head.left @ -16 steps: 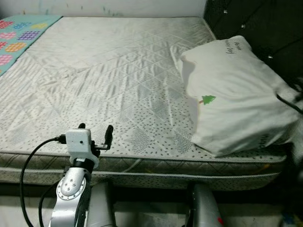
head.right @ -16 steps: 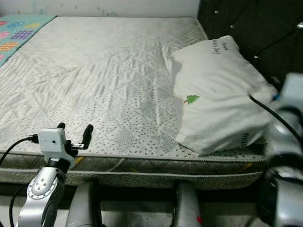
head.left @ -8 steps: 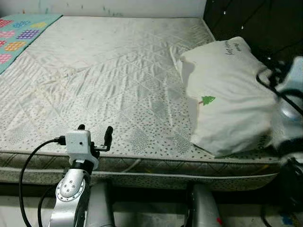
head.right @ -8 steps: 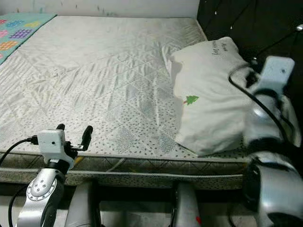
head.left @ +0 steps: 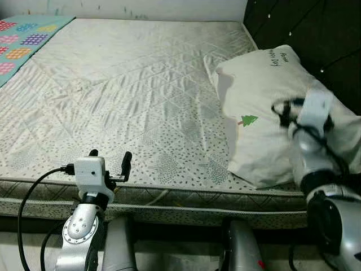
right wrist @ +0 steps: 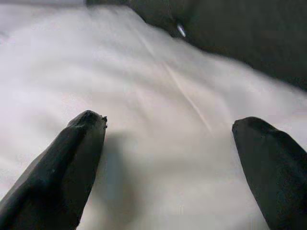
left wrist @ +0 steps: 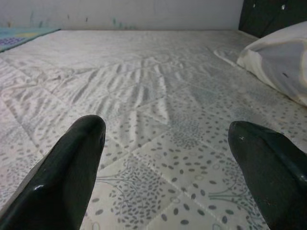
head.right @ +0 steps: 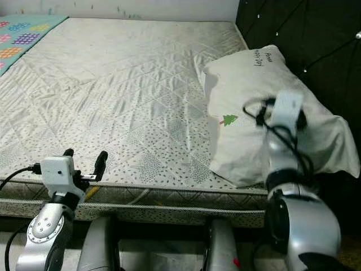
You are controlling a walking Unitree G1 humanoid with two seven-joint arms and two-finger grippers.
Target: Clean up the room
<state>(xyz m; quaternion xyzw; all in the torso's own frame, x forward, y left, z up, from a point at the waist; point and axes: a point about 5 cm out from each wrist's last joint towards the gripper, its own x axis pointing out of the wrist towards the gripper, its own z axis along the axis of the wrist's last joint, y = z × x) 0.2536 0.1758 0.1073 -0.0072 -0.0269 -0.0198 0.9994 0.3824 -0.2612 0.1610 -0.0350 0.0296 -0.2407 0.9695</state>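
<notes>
Pillow [head.left: 271, 107]: lying at the bed's [head.left: 124, 96] right edge. We are bringing our right gripper [right wrist: 168, 158], fingers spread, over it; best pinching a thick fold. Left gripper [head.left: 108, 160]: spread, idling near the mattress edge.

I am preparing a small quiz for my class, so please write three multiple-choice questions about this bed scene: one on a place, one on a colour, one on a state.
1. Where does the pillow lie on the mattress?
A. at the robot's left edge
B. at the robot's right, by the dark headboard
C. in the middle

2. What colour is the small tree printed on the pillow?
A. green
B. blue
C. yellow

3. How do the jaws of the right gripper stand?
A. shut on the pillow
B. shut on nothing
C. open, over the pillow

Answers: 1 B, the pillow rests next to the headboard; 2 A, the tree print shows green on white cloth; 3 C, the right wrist view shows two fingers wide apart with pillow cloth between.
</notes>
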